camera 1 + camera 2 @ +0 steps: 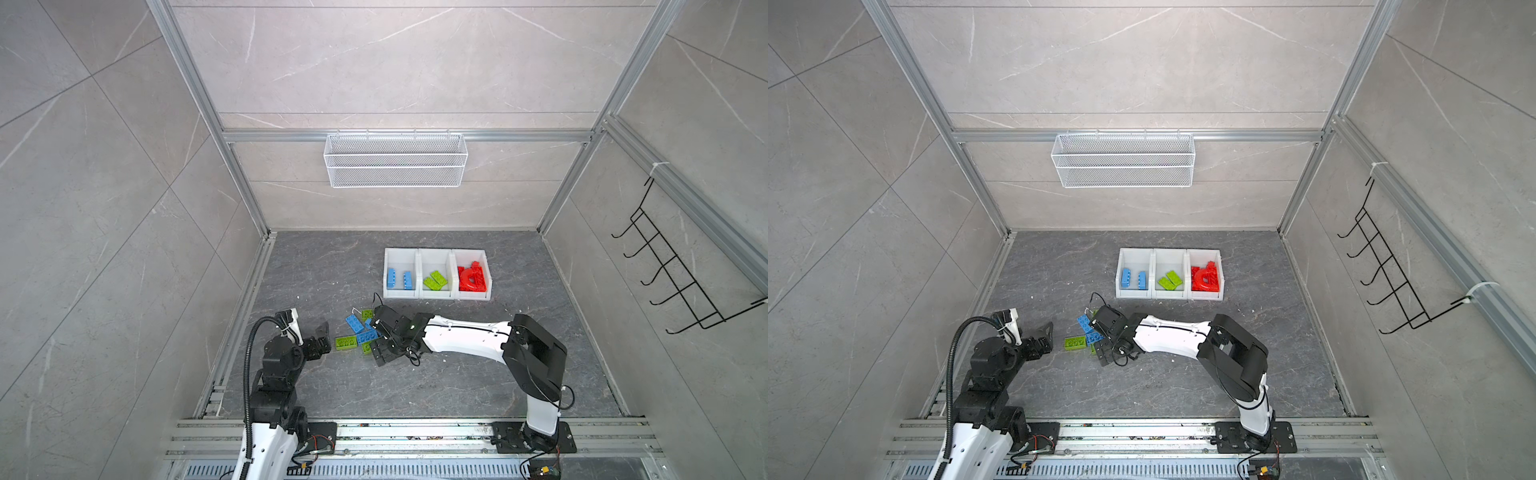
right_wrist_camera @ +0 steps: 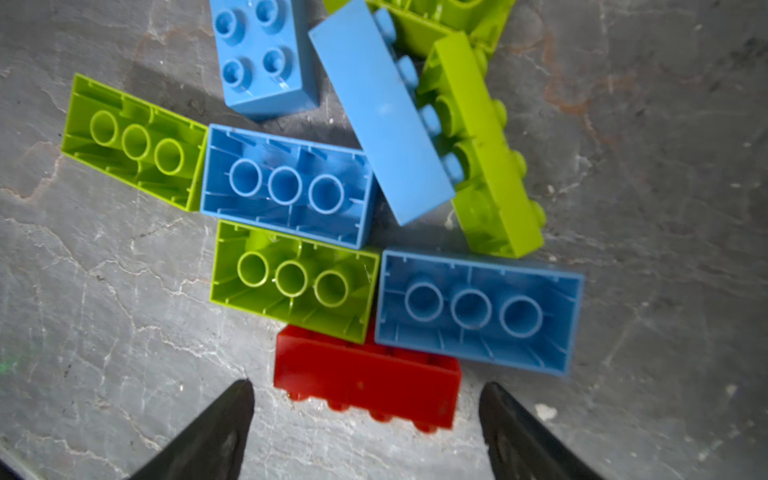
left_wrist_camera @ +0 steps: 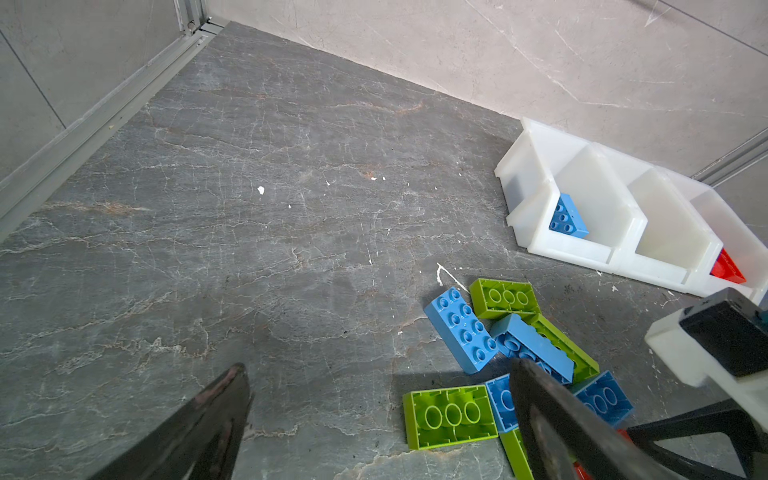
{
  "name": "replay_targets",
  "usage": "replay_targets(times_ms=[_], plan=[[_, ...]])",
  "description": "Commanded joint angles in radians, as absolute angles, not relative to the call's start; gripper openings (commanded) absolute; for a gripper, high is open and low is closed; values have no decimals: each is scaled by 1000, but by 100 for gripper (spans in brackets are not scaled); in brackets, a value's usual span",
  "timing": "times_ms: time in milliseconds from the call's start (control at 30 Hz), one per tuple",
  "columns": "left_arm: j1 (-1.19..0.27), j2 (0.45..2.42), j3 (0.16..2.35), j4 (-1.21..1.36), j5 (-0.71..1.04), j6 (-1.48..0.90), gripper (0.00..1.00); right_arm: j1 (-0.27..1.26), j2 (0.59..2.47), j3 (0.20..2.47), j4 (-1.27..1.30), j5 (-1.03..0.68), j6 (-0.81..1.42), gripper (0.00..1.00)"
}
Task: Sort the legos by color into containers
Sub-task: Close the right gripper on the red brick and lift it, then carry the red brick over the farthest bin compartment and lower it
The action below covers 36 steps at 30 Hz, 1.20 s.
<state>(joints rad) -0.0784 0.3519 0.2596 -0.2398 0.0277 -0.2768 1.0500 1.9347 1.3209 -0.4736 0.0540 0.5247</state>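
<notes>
Loose legos lie in a heap on the grey floor: blue (image 1: 353, 323), lime green (image 1: 346, 343) and one red brick (image 2: 332, 365) on its side. My right gripper (image 1: 374, 336) (image 2: 368, 384) hangs open over the heap. Its fingertips stand either side of the red brick without touching it. My left gripper (image 1: 327, 341) (image 3: 380, 365) is open and holds nothing, just left of the heap. The containers (image 1: 436, 294) (image 1: 1169, 294) form a row of three white bins behind. They hold blue bricks (image 1: 399, 279), green bricks (image 1: 435, 280) and red pieces (image 1: 471, 279).
A white wire mesh basket (image 1: 395, 166) hangs on the back wall. A black hook rack (image 1: 673, 270) is fixed to the right wall. Aluminium rails (image 1: 415, 432) run along the front edge where both arm bases stand.
</notes>
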Motion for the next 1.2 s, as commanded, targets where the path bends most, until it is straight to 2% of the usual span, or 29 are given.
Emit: replay_targets(times_ms=[0,400,767,1167], plan=[[-78,344,284,-221,31,-282,100,1060,1964,1360,-520,79,527,84],[-78,355,286,-218,39,-280,100,1061,2001,1382,-560,91,515,70],[-78,351,286,-219,38,-282,100,1062,1858,1262,-478,95,526,54],[-78,343,284,-222,36,-281,100,973,1704,1170,-462,52,513,51]])
